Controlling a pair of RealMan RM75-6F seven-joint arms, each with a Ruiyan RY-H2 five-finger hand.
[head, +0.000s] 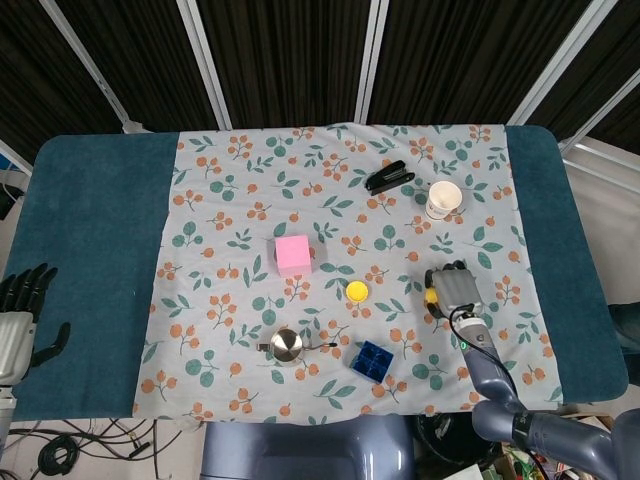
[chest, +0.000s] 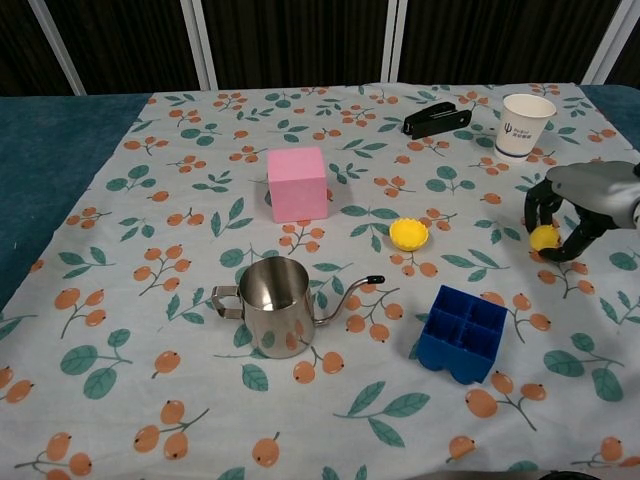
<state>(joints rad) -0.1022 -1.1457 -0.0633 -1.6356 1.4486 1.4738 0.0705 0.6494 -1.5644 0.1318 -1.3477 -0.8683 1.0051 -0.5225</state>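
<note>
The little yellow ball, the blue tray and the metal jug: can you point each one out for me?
Little yellow ball (chest: 544, 237), chest view, on its front, between the fingers of the right hand (chest: 585, 195).
Blue tray (chest: 460, 333), chest view, on its top grid.
Metal jug (chest: 276, 320), chest view, on its side wall.
</note>
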